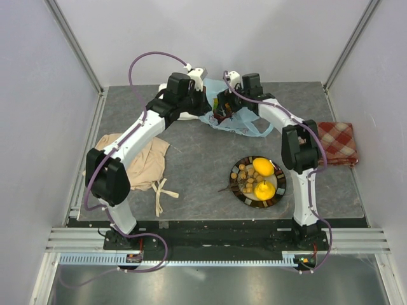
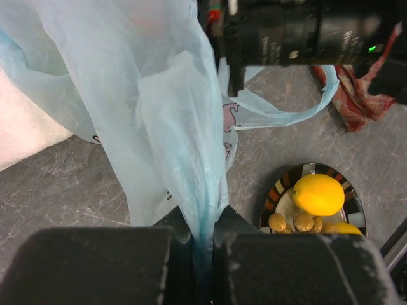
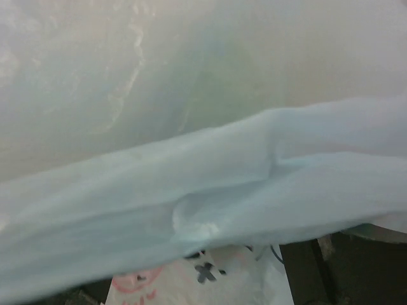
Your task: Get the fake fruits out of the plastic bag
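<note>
1. Left gripper (image 2: 203, 248): the fingers are pressed together on a gathered fold of the plastic bag (image 2: 165, 114). The film rises from the pinch in a taut sheet.
2. Right gripper (image 1: 222, 108): positioned at the bag, at the back centre of the table (image 1: 197, 171). In the right wrist view, pale blue film covers nearly everything. The fingers are spread, not pinching.
3. Plastic bag: lies between the two grippers, with a handle loop (image 1: 257, 130) trailing on the table toward the right arm.
4. Fruits: two lemons (image 1: 262, 166) and a brown berry cluster (image 1: 245, 178) rest on a striped plate (image 1: 254, 204) at the near right, well apart from the bag.
5. Other items: a beige cloth (image 1: 149, 162) lies at the left and a red checked cloth (image 1: 337, 143) at the right.
</note>
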